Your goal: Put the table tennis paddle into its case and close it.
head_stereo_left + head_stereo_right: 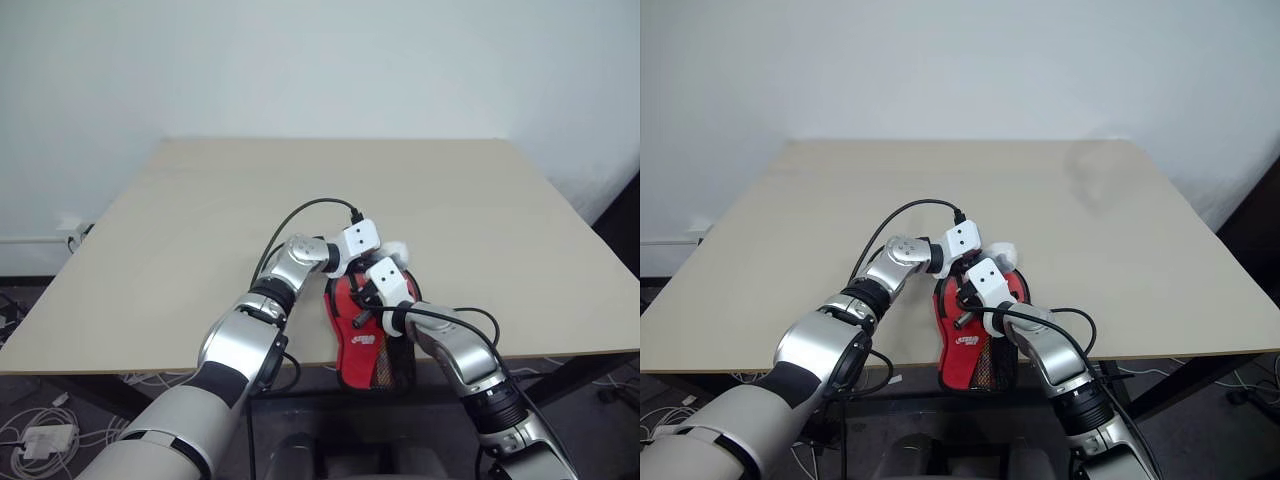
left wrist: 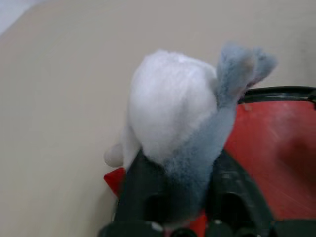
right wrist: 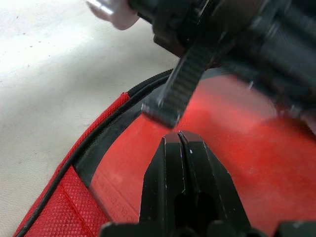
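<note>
right jaws (image 3: pixel 178 136) pressed together over the case (image 1: pixel 372 350); left gripper (image 3: pixel 163 111), jaws unclear, just ahead; white-and-grey fluff (image 2: pixel 182 118) covers its fingers; bare table (image 1: pixel 200 220) beyond.

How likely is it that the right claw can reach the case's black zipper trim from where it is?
Probably yes: the right claw, shut, sits just over the case, with the zipper trim bare close beside it. The left claw crowds in just ahead, though.

The case (image 1: pixel 372 345) is red with black trim, a small white logo and a dark mesh end. The desk (image 1: pixel 200 220) is plain light tan. A fluffy white and grey thing (image 2: pixel 182 118) sits by the red.
</note>
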